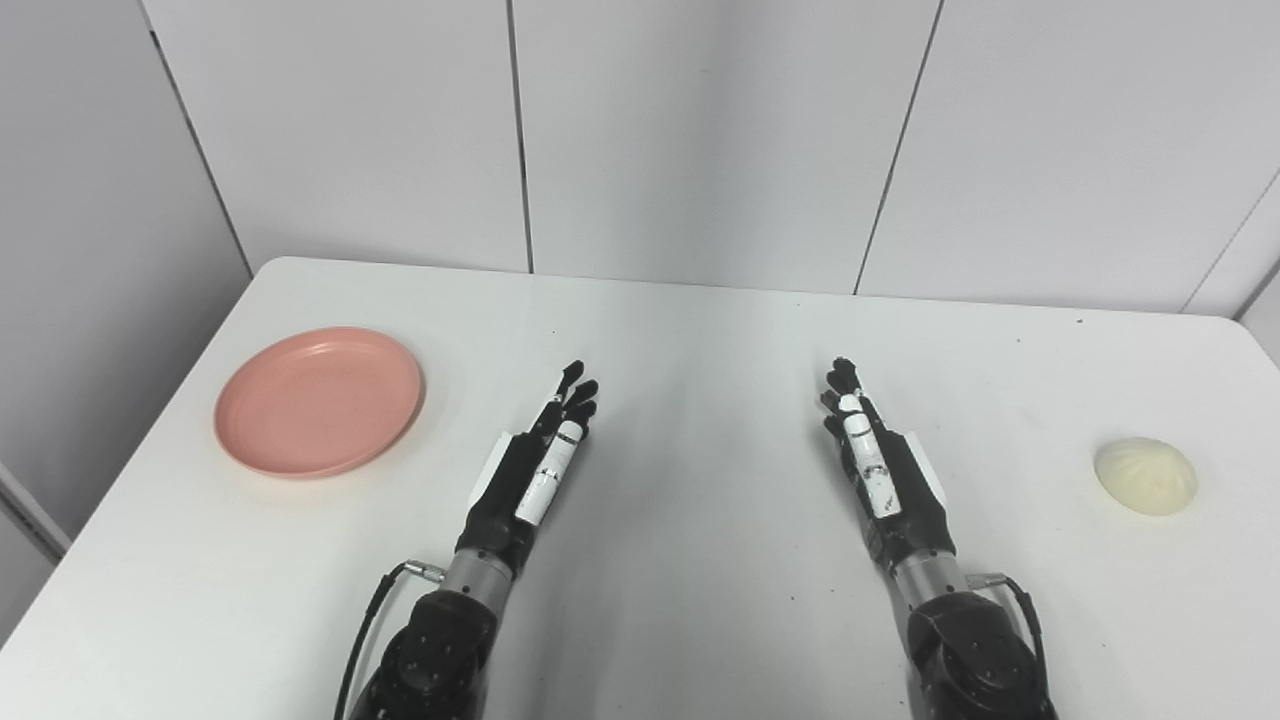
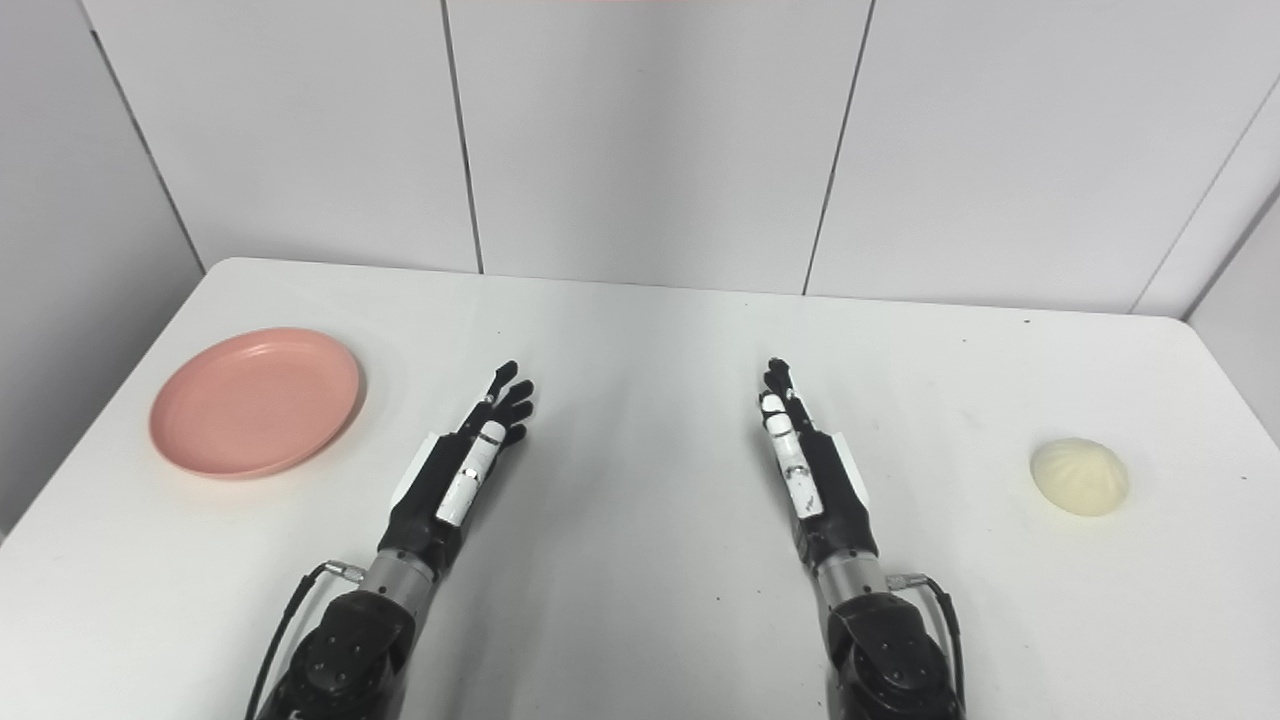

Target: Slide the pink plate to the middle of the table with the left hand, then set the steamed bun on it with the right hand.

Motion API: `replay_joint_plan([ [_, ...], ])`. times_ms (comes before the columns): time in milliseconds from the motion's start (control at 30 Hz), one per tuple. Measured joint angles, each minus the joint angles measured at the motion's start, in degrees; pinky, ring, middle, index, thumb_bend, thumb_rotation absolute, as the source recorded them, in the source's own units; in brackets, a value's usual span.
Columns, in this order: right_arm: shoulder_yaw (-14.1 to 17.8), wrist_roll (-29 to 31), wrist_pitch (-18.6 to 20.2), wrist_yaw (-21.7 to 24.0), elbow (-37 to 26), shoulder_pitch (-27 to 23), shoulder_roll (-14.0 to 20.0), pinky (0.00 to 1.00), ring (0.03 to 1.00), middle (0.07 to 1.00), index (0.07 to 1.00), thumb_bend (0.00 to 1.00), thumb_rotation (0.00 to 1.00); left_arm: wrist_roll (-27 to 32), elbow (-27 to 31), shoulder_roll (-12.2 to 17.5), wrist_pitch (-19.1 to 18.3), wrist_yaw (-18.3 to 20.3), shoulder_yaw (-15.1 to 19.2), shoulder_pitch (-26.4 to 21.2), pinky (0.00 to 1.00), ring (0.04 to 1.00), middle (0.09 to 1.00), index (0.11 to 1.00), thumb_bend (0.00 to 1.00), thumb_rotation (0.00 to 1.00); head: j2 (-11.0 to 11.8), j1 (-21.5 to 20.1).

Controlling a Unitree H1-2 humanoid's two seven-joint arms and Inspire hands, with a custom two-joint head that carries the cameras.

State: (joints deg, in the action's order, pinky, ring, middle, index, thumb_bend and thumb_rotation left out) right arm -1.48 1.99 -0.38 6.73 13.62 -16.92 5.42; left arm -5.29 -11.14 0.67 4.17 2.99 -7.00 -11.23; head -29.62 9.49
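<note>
A round pink plate (image 1: 318, 400) lies empty on the left part of the white table (image 1: 700, 340). A pale steamed bun (image 1: 1146, 476) sits on the table at the far right. My left hand (image 1: 545, 450) is open and empty, fingers stretched forward, resting near the table's middle, to the right of the plate and apart from it. My right hand (image 1: 870, 450) is open and empty, fingers stretched forward, to the left of the bun and apart from it. Both also show in the right eye view: left hand (image 2: 475, 455), right hand (image 2: 805, 460).
Grey wall panels (image 1: 700, 130) stand right behind the table's far edge. The table's left edge runs just beyond the plate, and its right edge lies just beyond the bun.
</note>
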Motion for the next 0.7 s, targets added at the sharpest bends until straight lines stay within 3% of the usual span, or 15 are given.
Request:
replay_joint_plan([
  [400, 0.0, -0.1, 0.0, -0.2, 0.1, 0.0, 0.0, 1.0, 1.0, 1.0, 1.0, 0.17, 1.0, -1.6, -0.2, 0.3, 3.7, -0.2, -0.7, 0.0, 0.92, 0.949, 0.971, 0.976, 0.52, 1.0, 0.3, -0.2],
  [700, 0.1, 0.0, 0.0, -0.2, 0.1, 0.0, 0.0, 1.0, 1.0, 1.0, 1.0, 0.18, 1.0, -2.6, -0.2, 0.3, 4.4, -0.4, -0.7, 0.1, 0.92, 0.952, 0.972, 0.976, 0.53, 1.0, 0.3, 0.2],
])
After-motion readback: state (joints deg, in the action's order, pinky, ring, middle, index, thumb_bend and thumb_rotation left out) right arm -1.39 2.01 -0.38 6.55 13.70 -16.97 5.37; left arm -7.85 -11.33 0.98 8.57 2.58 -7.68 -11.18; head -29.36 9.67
